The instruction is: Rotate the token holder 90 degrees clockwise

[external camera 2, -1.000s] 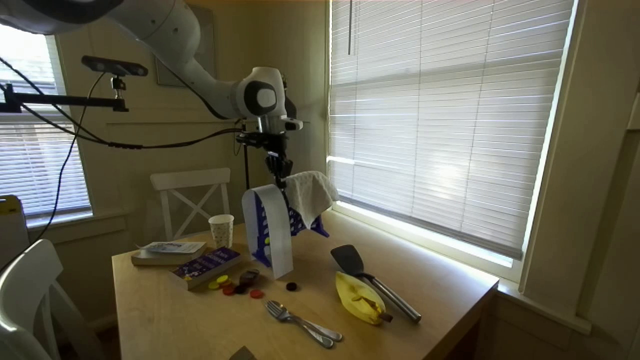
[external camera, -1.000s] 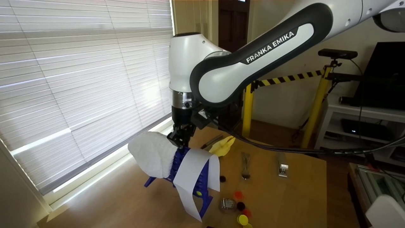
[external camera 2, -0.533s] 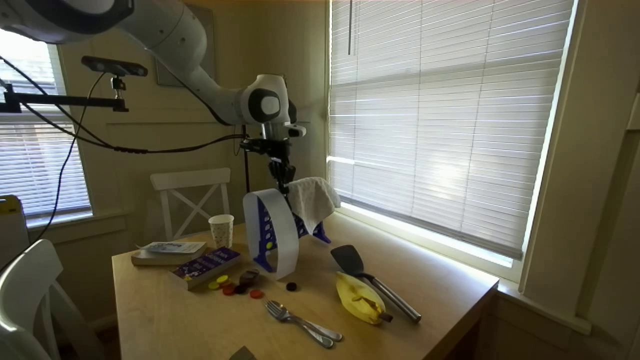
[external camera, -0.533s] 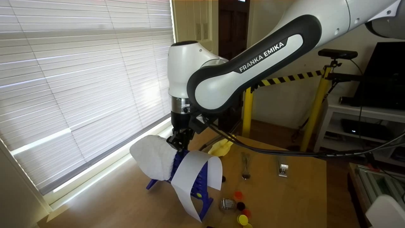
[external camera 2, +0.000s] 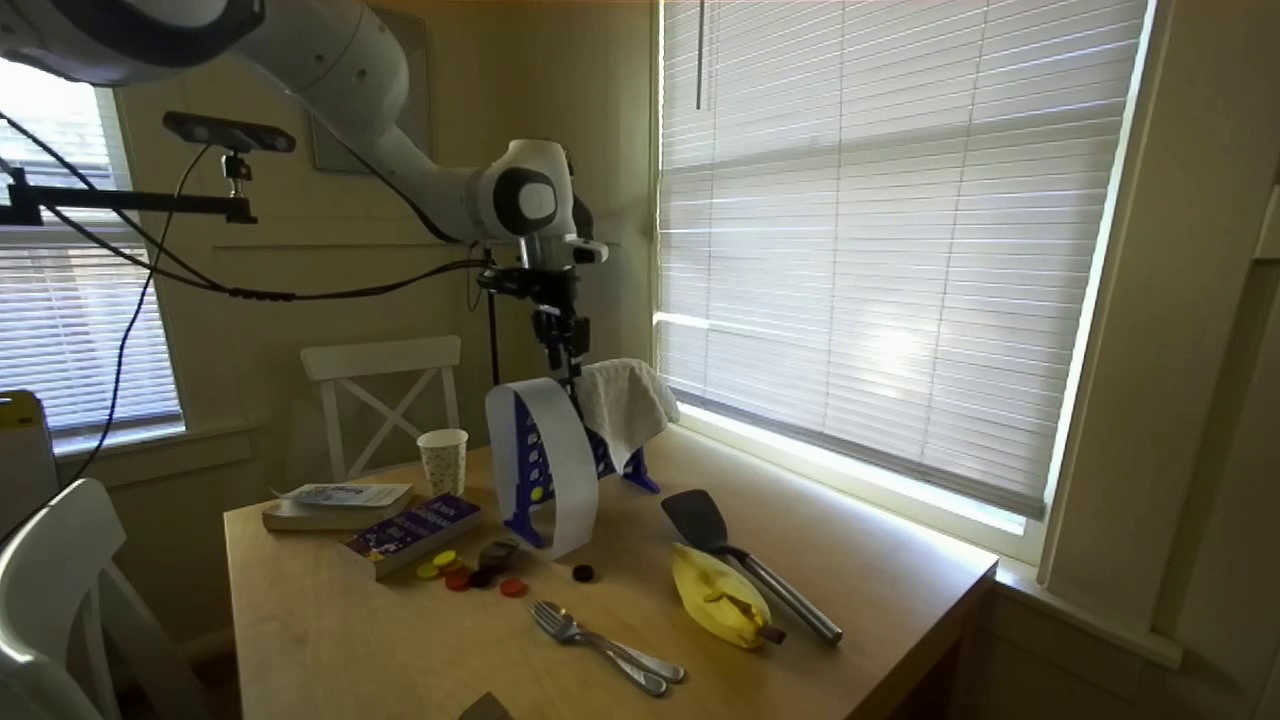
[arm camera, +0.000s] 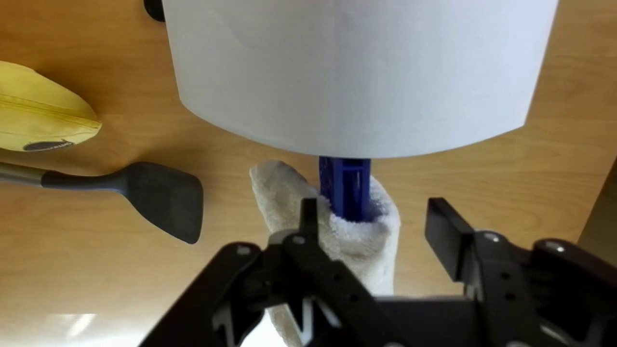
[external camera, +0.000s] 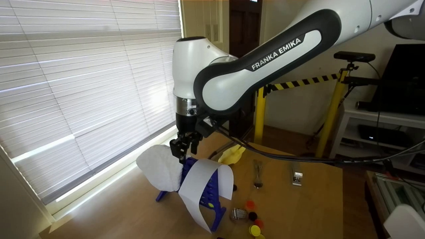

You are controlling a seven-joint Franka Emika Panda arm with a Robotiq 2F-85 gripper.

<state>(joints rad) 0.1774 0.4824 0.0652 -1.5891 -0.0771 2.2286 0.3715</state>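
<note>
The token holder, an upright blue frame (external camera: 210, 194) draped with a white paper strip (external camera 2: 572, 470) and a white towel (external camera: 159, 169), stands on the table in both exterior views. Its blue top edge (arm camera: 352, 188) shows in the wrist view between the paper and the towel (arm camera: 364, 241). My gripper (arm camera: 375, 210) stands open over the towel-covered end, its fingers on either side of the frame's line and apart from it. In an exterior view the gripper (external camera: 188, 156) sits right at the top of the frame. Towel and paper hide much of the holder.
A black spatula (external camera 2: 700, 522) and a yellow banana-shaped pouch (external camera 2: 720, 597) lie near the holder. Forks (external camera 2: 605, 648), several tokens (external camera 2: 513, 588), books (external camera 2: 412, 530) and a paper cup (external camera 2: 443, 460) are around it. The window blinds (external camera: 93, 83) rise close by.
The jaws, shut at the holder's top edge before, have come apart, and the gripper has moved slightly sideways. The holder first came down a little and now stands almost still.
</note>
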